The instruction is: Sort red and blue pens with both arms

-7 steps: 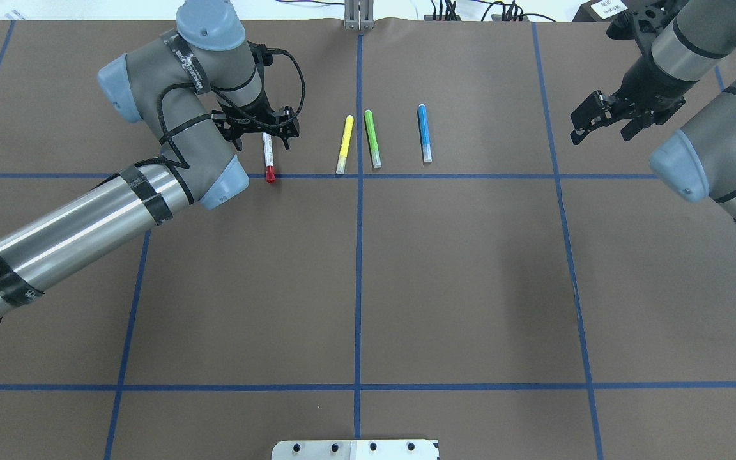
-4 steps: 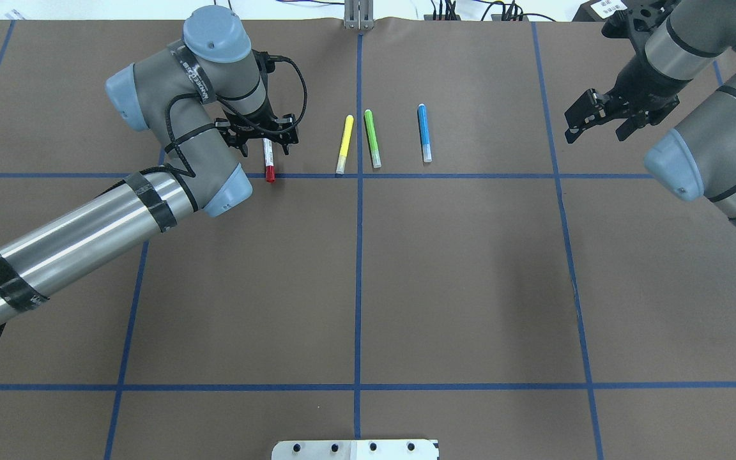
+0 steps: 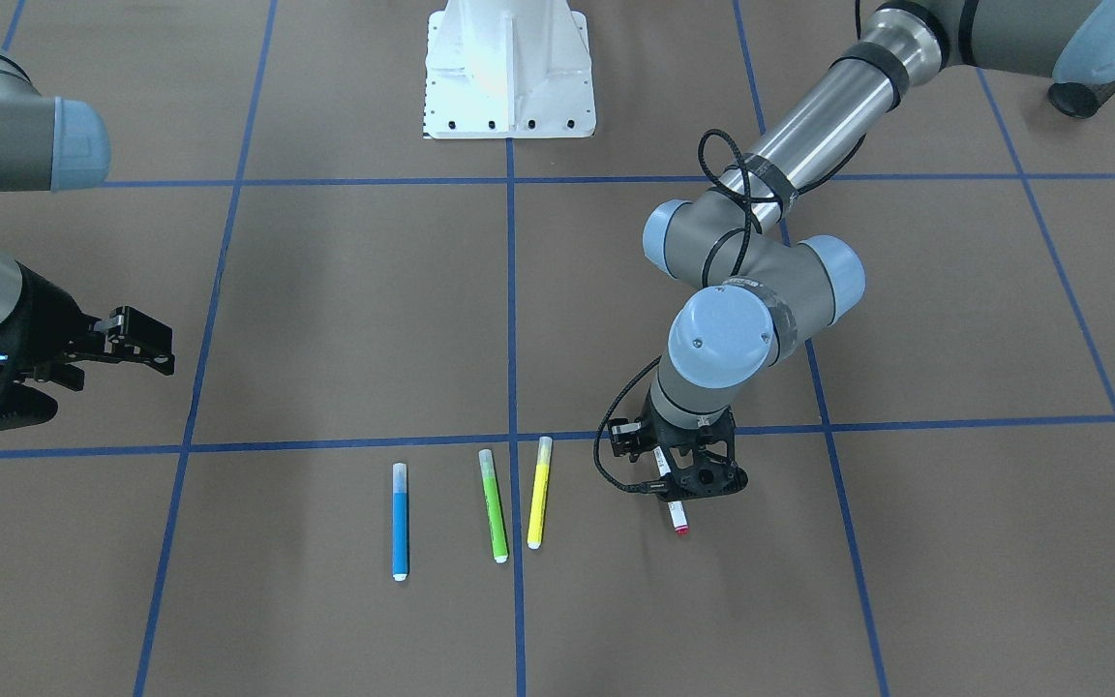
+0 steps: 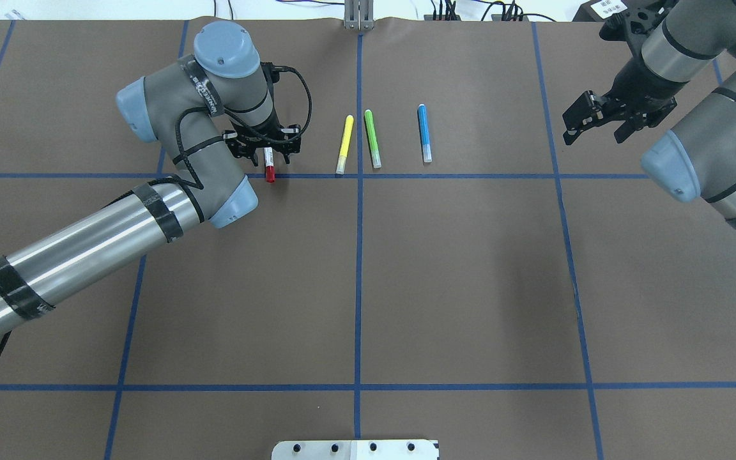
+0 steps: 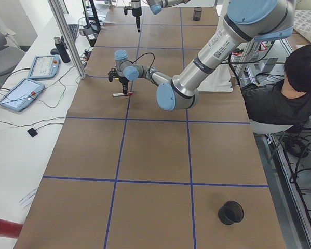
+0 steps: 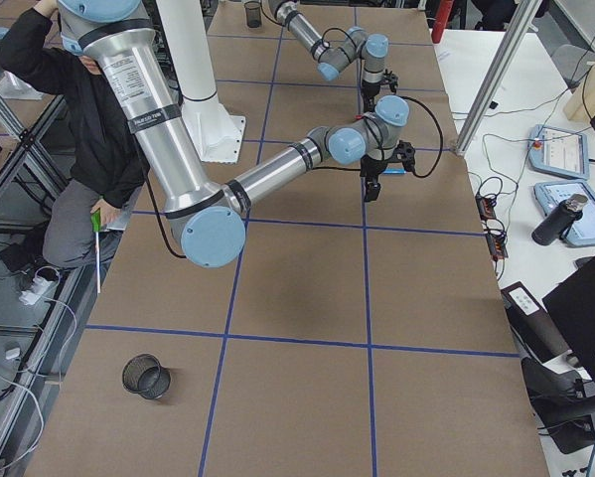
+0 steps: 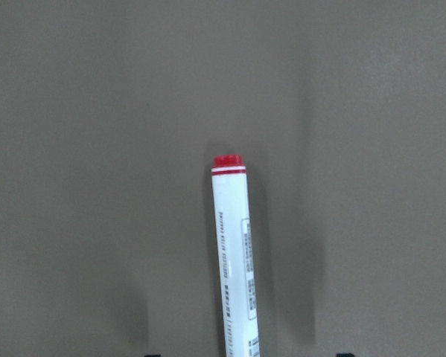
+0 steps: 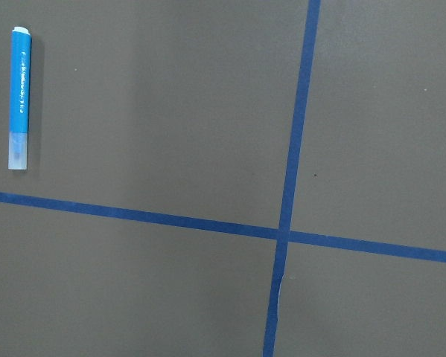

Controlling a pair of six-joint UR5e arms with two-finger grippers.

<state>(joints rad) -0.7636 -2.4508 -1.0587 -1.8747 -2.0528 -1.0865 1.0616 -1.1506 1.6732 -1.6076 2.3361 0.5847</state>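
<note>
where the red pen [image 4: 269,165] lies flat on the table [image 4: 470,268], cap end at a blue tape line [image 4: 470,176], the l gripper [image 4: 266,152] straddles its barrel w/ jaws apart, not clamped. yellow pen [image 4: 344,144], green pen [image 4: 372,138] & blue pen [image 4: 424,133] lie alongside toward the r arm. r gripper [image 4: 595,134] hovers past the blue pen, spread & empty.

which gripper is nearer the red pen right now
Left. The left gripper is right over the red pen, with its open fingers on either side of the barrel. The right gripper hangs far off on the other side, beyond the blue pen.
</note>
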